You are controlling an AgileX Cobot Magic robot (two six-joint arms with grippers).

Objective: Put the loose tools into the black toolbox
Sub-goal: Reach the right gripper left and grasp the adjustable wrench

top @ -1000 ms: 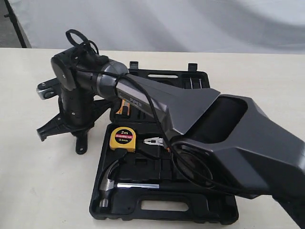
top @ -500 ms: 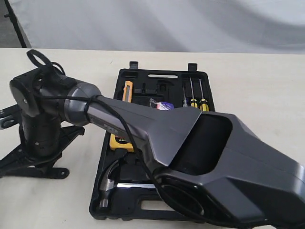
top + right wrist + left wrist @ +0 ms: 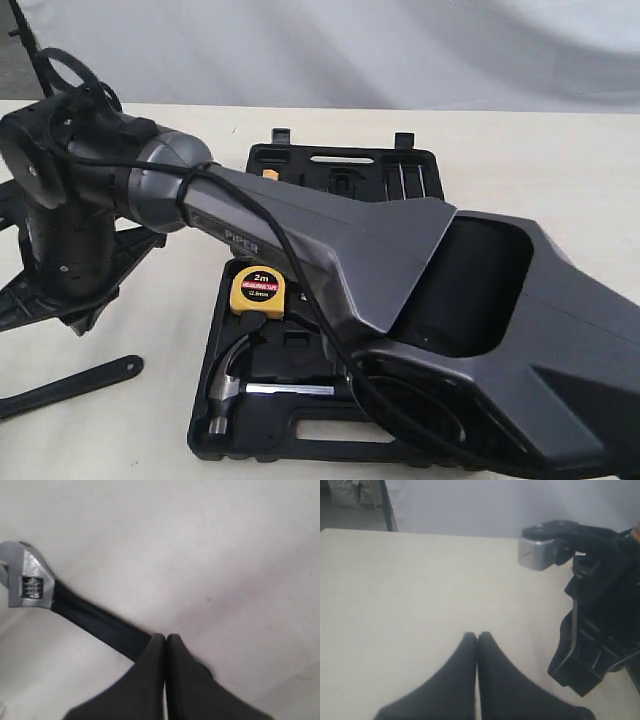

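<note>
The black toolbox [image 3: 262,436] lies open at mid-table. The steel claw hammer [image 3: 232,384] rests in its near half. The black adjustable wrench [image 3: 78,384] lies flat on the table left of the box, its head cut off by the picture's edge. In the right wrist view its silver head [image 3: 27,582] and black handle [image 3: 95,624] run under my fingers. My right gripper [image 3: 75,315] [image 3: 166,638] hovers just above that handle, shut with nothing between the fingers. My left gripper [image 3: 477,636] is shut over bare table. The tape roll is hidden.
A yellow tape measure [image 3: 258,291] sits in the box beside the hammer. My right arm [image 3: 400,270] stretches across the box and covers most of it. The left wrist view shows the right arm's wrist [image 3: 600,610] close by. Screwdrivers [image 3: 405,178] lie in the far half.
My right arm swung further left. The wrench, earlier up beside the gripper, now lies flat on the table at lower left.
</note>
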